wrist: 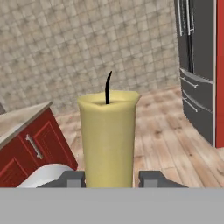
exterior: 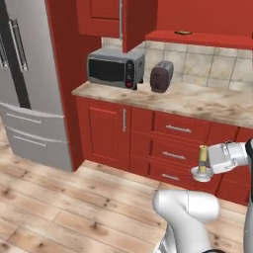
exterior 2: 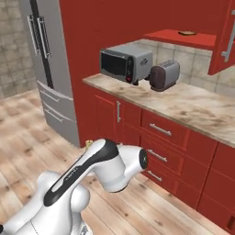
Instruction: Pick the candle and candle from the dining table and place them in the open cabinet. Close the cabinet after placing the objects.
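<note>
Your fingers [wrist: 109, 178] clamp the upright stick candle [exterior: 202, 157] low before the drawers; the open cabinet's shelf [exterior: 197, 37] lies well above, slightly left.

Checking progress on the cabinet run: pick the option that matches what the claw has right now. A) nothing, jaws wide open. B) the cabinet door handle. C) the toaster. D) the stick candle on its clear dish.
D: the claw is shut on the stick candle, its tips on either side of the wax in the hand view; the left base view shows the same candle upright on its clear dish at the hand.
</note>
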